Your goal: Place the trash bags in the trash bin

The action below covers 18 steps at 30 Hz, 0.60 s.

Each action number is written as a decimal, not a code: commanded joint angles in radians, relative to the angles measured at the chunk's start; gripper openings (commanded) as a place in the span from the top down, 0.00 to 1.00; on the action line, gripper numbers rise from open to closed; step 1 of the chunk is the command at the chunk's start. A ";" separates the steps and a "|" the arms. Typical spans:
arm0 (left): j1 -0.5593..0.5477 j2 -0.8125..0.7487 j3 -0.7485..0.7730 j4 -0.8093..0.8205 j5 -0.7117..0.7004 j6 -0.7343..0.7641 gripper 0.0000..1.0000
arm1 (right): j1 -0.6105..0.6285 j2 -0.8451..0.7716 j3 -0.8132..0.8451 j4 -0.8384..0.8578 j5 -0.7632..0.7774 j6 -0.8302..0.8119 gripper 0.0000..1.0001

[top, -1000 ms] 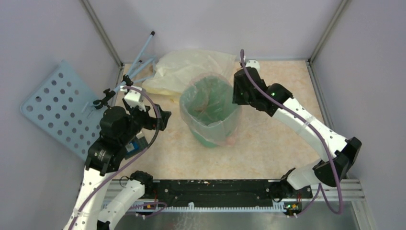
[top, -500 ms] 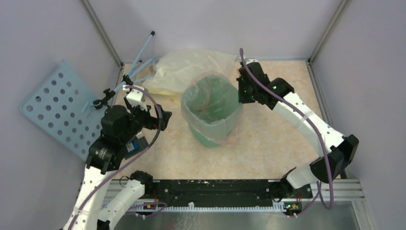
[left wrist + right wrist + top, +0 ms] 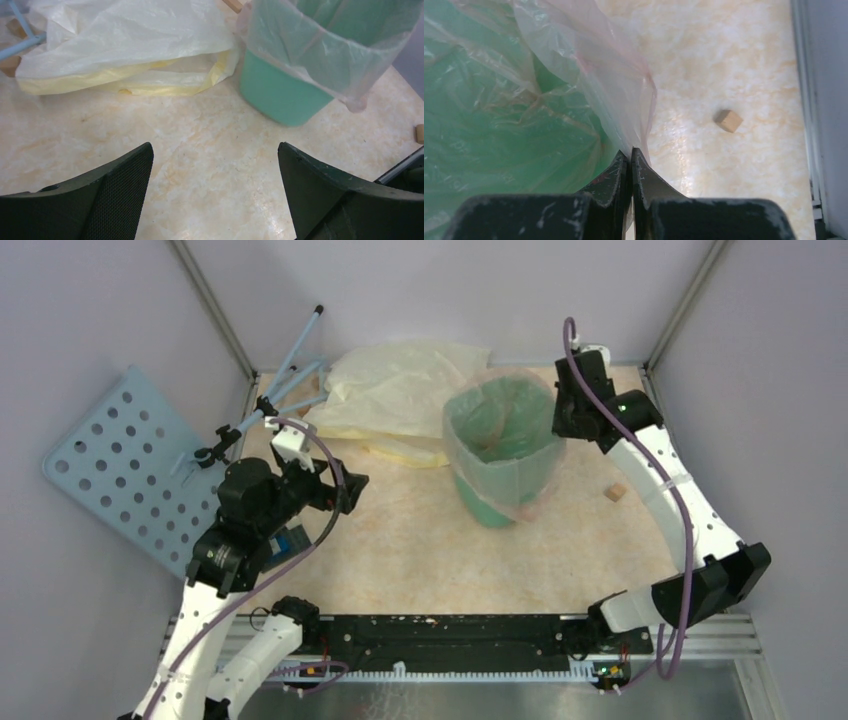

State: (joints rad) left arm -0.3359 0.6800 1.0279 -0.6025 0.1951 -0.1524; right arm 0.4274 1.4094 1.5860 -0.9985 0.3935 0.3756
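Observation:
The mint-green trash bin (image 3: 497,502) stands tilted at the back right of the table, lined with the translucent pale-pink trash bag (image 3: 527,475) folded over its rim. My right gripper (image 3: 562,425) is shut on the bag's edge at the bin's right rim; the right wrist view shows its closed fingers (image 3: 644,175) pinching the pink film (image 3: 589,65) beside the green bin wall (image 3: 499,140). My left gripper (image 3: 345,490) is open and empty, left of the bin. In the left wrist view the bin (image 3: 280,90) and bag (image 3: 325,45) lie ahead to the right.
A larger opaque pale-yellow plastic bag (image 3: 395,390) lies at the back, left of the bin, also in the left wrist view (image 3: 130,45). A small wooden block (image 3: 615,492) lies right of the bin (image 3: 728,120). A blue perforated panel (image 3: 120,465) and blue rods (image 3: 290,360) stand left.
My right gripper has moved right and back, pulling the bag and dragging the bin with it toward the back right corner. A wooden block now shows. The left arm barely moved.

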 commanded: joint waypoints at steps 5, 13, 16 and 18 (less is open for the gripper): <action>0.000 0.052 -0.028 0.119 0.069 -0.057 0.01 | -0.124 -0.013 0.076 0.100 0.116 0.052 1.00; 0.000 0.058 -0.104 0.186 0.046 -0.156 0.01 | -0.165 0.044 0.013 0.271 0.039 0.173 1.00; 0.000 0.067 -0.122 0.198 0.027 -0.182 0.01 | -0.163 0.072 0.017 0.314 0.015 0.252 1.00; 0.000 0.076 -0.127 0.204 0.015 -0.197 0.01 | -0.155 0.066 -0.019 0.367 0.016 0.315 1.00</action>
State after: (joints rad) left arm -0.3359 0.7502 0.9104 -0.4782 0.2375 -0.2947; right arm 0.2611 1.4750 1.5929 -0.8089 0.4438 0.5369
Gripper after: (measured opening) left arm 0.987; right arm 0.015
